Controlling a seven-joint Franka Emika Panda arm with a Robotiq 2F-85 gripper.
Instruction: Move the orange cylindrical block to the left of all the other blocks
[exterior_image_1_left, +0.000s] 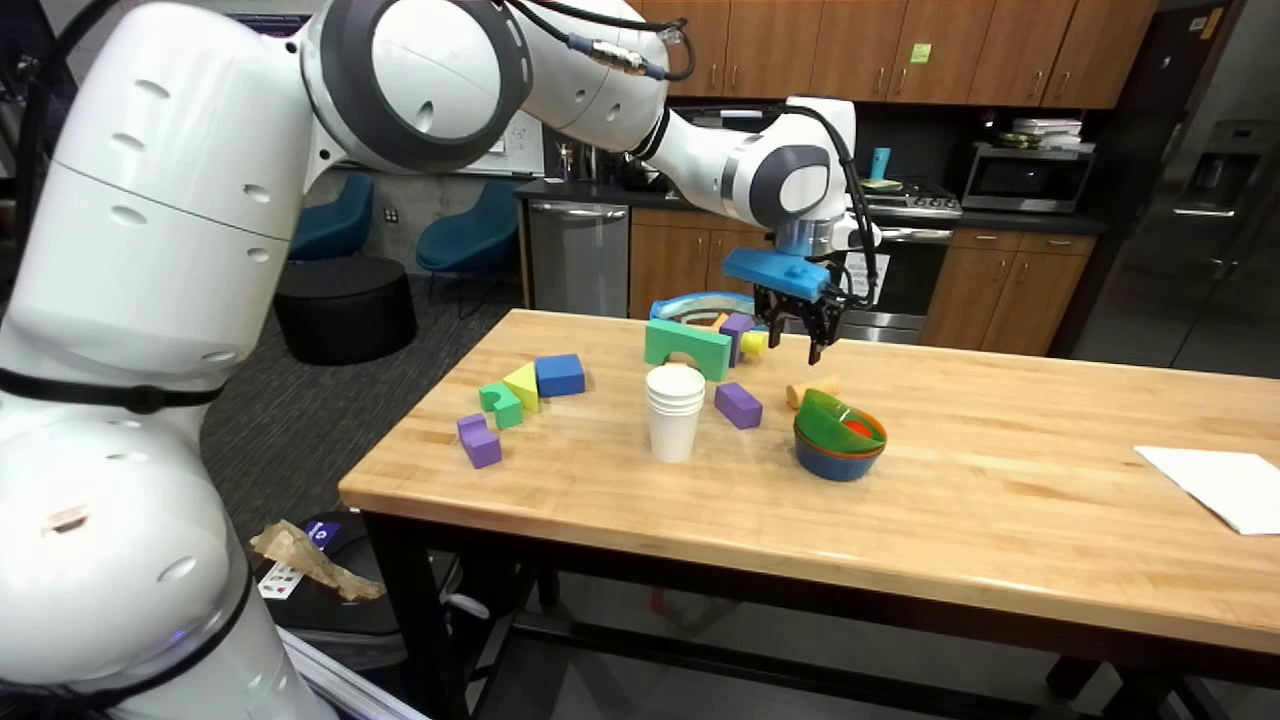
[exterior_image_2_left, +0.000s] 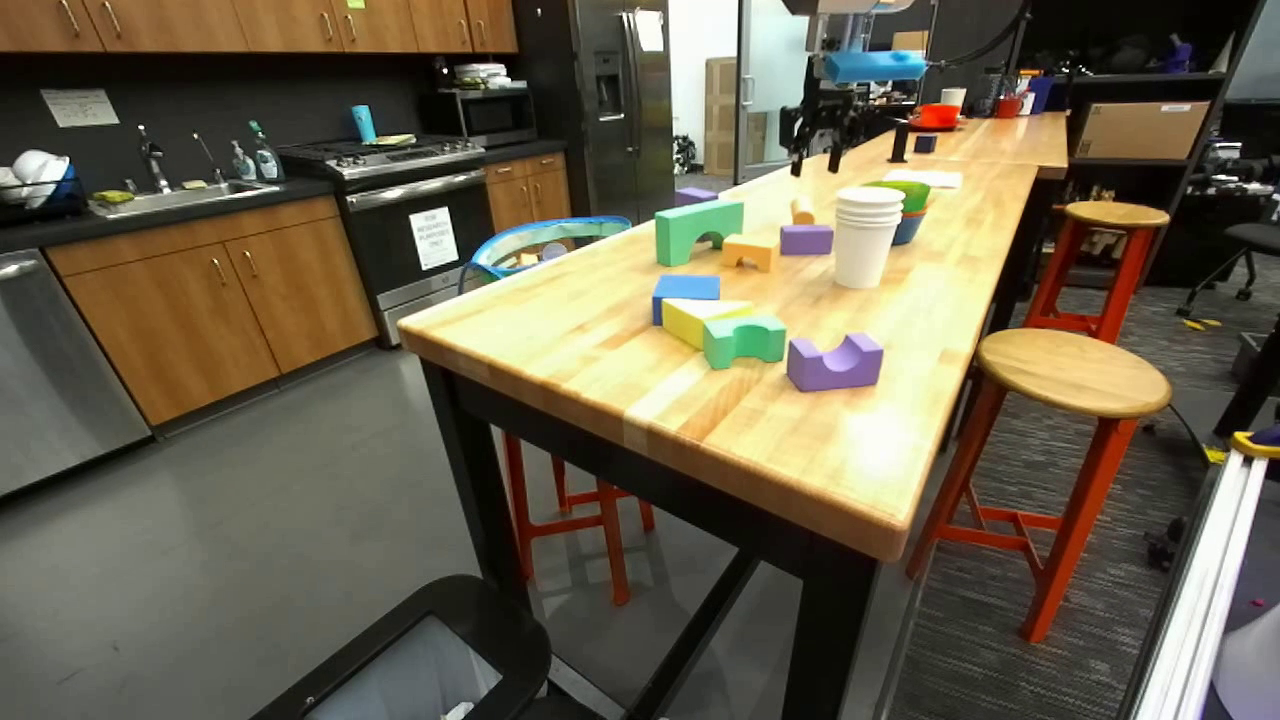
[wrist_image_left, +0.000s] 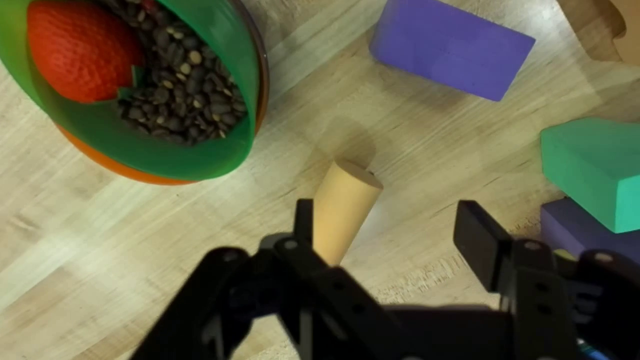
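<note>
The light orange cylindrical block lies on its side on the table beside the bowls; it also shows in an exterior view and in the wrist view. My gripper is open, empty and above the table, with the cylinder below near its left finger, which hides part of it. A purple block and a green arch stand nearby. A blue block, a yellow triangle, a small green block and a notched purple block form a group towards the table end.
A stack of white cups stands among the blocks. A green bowl, holding a red strawberry and dark beans, sits tilted in an orange bowl inside a blue one close to the cylinder. An orange arch is beside the green arch. White paper lies further along.
</note>
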